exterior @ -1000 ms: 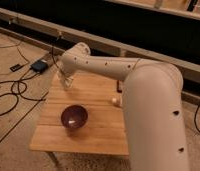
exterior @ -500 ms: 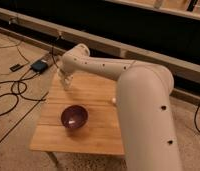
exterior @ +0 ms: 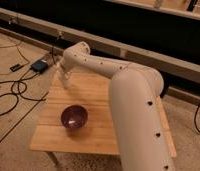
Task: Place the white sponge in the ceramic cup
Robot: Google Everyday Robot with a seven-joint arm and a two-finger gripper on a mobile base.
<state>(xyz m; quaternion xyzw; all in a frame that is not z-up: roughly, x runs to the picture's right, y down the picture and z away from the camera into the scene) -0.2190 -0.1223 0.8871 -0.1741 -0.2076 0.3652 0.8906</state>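
Your gripper [exterior: 64, 79] is hanging over the upper-left corner of the wooden table [exterior: 93, 102], and you cannot tell its grip. The white sponge and ceramic cup are hiding from view. The maroon bowl [exterior: 74, 116] is sitting lower left.

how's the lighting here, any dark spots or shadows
Camera view: even warm light on the wooden table; the background behind it is dark; the pale arm fills the right foreground, hiding the table's right side; the gripper hangs over the table's far left corner.
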